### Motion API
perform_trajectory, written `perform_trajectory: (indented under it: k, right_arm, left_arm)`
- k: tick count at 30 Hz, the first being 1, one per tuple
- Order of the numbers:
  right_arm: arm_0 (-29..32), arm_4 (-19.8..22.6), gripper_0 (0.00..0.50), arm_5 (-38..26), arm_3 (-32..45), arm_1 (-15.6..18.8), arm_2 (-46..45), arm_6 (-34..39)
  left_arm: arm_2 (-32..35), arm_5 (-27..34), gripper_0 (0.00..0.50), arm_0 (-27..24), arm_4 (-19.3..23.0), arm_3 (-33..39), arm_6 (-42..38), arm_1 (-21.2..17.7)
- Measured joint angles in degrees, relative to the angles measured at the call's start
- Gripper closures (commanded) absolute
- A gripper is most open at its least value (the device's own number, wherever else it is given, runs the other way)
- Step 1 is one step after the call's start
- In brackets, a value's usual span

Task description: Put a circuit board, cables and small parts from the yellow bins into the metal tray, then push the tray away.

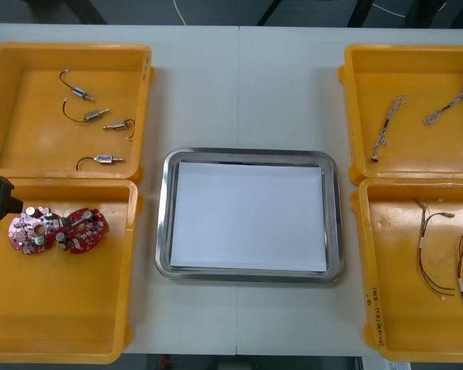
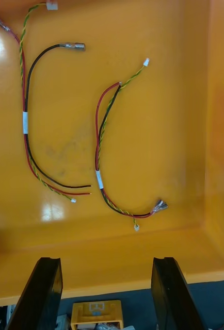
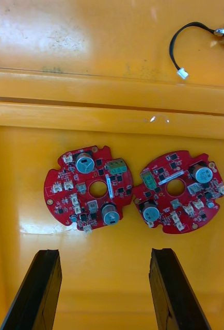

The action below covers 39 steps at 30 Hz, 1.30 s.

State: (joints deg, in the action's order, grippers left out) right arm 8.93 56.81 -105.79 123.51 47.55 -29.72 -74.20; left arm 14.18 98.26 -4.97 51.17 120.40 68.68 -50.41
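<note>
Red, stiff and light, the circuit board (image 3: 73, 193) under the wide-spread left jaws is best gripped by its rim; the right jaws are spread over cables (image 2: 97, 149).

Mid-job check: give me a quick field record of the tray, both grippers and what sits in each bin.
metal tray: white inside, nothing in it yet
left gripper: open, close to two circuit boards in the near left bin
right gripper: open, at the rim of the near right bin, red and yellow cables ahead
far left bin: four small metal parts
far right bin: two blue and white cables
</note>
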Motion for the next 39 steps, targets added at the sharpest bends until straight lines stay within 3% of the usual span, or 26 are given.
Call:
perform_trajectory:
  k: [6,18,39]
  right_arm:
    - [3.7,-0.1,0.000,6.8,0.0,0.0,0.4,-3.1]
    - [8.0,-6.1,0.000,18.2,0.0,0.1,8.3,-3.1]
    - [8.9,-5.9,0.000,34.1,-9.5,0.3,15.1,-5.7]
  left_arm:
    - [-3.7,-3.1,0.000,1.3,-4.4,0.0,0.1,-0.1]
    - [-7.2,-8.2,0.000,3.4,-5.4,-1.8,0.1,-0.1]
    - [-13.5,-14.0,0.000,5.4,-10.7,-4.8,0.2,-0.3]
